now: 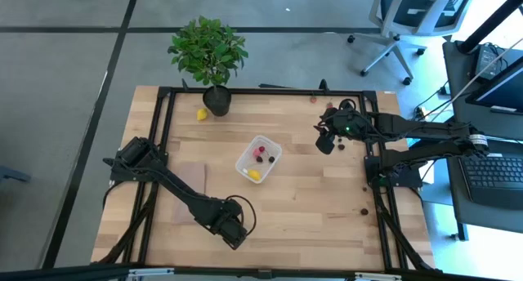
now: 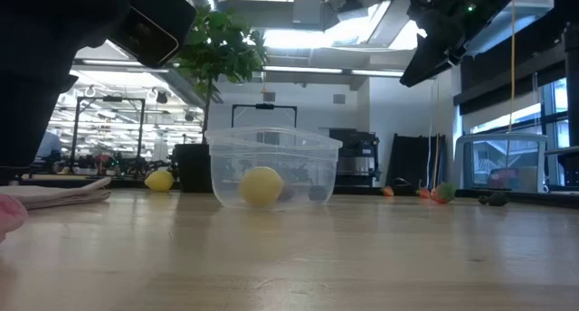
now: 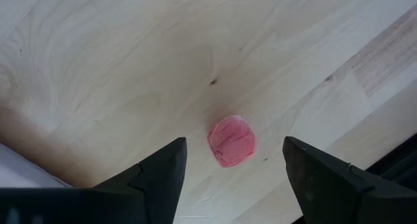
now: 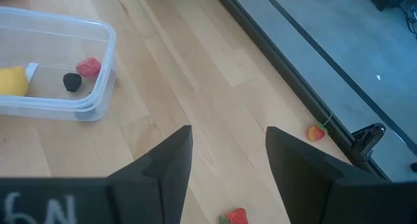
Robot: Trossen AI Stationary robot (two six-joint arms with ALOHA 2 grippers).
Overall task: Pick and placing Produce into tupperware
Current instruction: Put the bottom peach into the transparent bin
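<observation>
Clear tupperware [image 1: 258, 159] holds yellow, red, dark produce [image 4: 89, 67] — left gripper [image 3: 231, 178] spread over pink piece [image 3: 232, 140]; right gripper [image 4: 227, 160] spread, empty.

— How is the scene covered?
— The table [image 1: 327, 191] is seen from overhead and level at its surface; both views share the tupperware [image 1: 258, 159] (wrist views look down closely).

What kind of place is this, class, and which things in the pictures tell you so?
Probably a robotics lab or open-plan workspace: a wooden table with a black frame carries two robot arms, an office chair stands on the grey floor, a laptop sits beside it, and more framed rigs show behind.
</observation>
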